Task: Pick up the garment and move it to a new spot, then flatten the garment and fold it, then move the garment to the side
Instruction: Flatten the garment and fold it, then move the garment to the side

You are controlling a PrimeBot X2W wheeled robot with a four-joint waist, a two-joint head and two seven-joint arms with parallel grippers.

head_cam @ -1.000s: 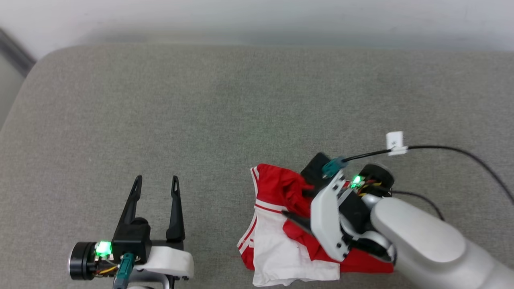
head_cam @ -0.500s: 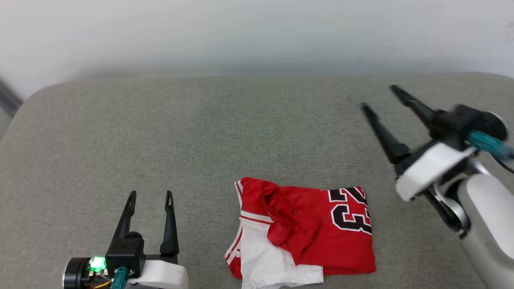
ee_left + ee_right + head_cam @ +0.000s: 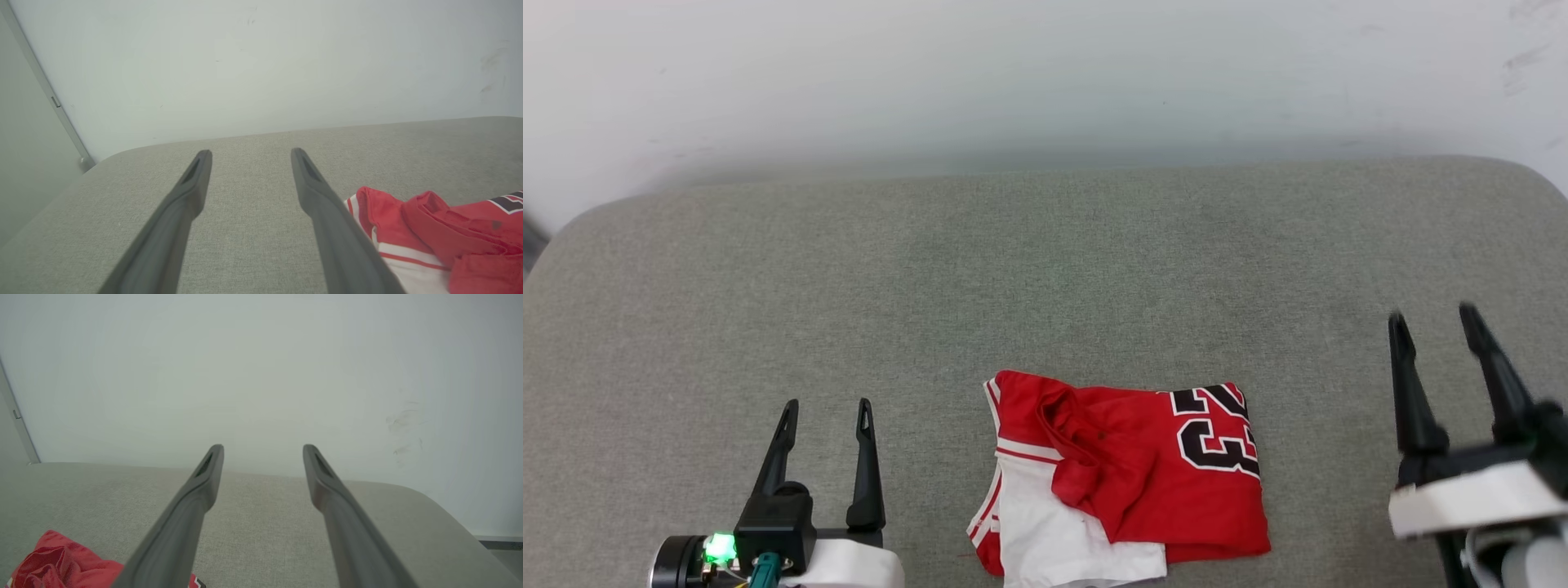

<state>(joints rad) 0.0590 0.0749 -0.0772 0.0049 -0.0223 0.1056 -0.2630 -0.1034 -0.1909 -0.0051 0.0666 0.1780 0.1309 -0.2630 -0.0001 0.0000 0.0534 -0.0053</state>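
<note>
Lying folded, garment [image 3: 1123, 482], head view revealing "23" print [image 3: 1217, 433]

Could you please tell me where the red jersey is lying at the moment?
In the head view the garment lies at lower centre on the grey cushion, between the left gripper and right gripper, clear of both pairs of jaws.

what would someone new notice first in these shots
The red garment, with its white sleeve and black 23 print, stands out most, lying folded and rumpled at the near middle of the grey cushion. On either side of it, apart from the cloth, the left pincer at lower left and the right pincer at lower right both stand open and empty, aimed toward the pale wall.
</note>
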